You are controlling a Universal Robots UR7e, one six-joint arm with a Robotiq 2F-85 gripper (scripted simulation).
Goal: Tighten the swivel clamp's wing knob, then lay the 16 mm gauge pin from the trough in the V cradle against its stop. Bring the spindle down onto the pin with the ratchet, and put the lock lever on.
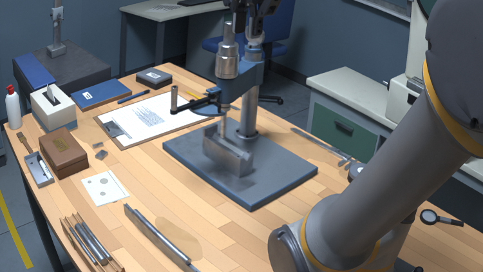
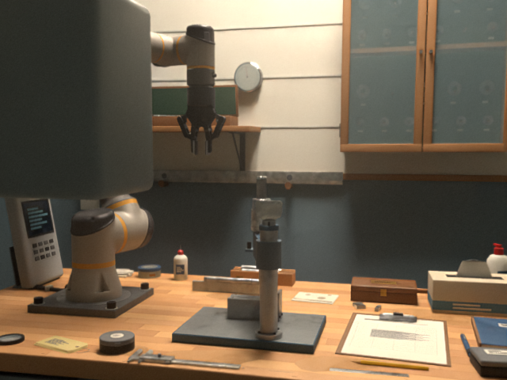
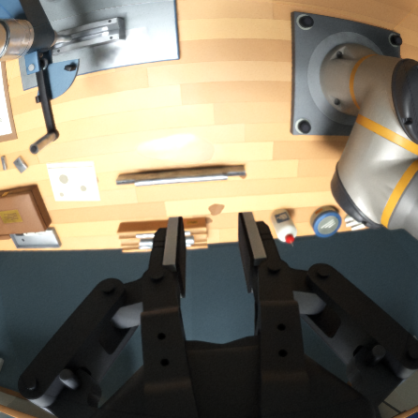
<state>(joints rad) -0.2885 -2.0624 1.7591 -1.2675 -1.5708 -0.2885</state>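
In the middle of the wooden bench a measuring stand (image 1: 236,101) rises from a blue-grey base plate (image 1: 240,164), with a steel V cradle (image 1: 225,151) on the plate, a ratchet thimble (image 1: 227,54) on top and a long lever (image 1: 189,105) sticking out to the side. The wing knob is not clear to me. Several gauge pins (image 1: 89,242) lie in a wooden trough (image 3: 161,233) at the bench's edge. My gripper (image 2: 200,148) hangs high above the bench, well off the stand. It is partly closed and holds nothing (image 3: 210,250).
Behind the stand a clipboard (image 1: 148,118) and a blue notebook (image 1: 99,93) lie flat. A steel straightedge (image 1: 157,236) lies near the trough. A brown box (image 1: 62,152), a tissue box (image 1: 52,106) and a calliper (image 2: 180,360) sit along the edges. My arm's base (image 2: 92,294) is bolted at one end.
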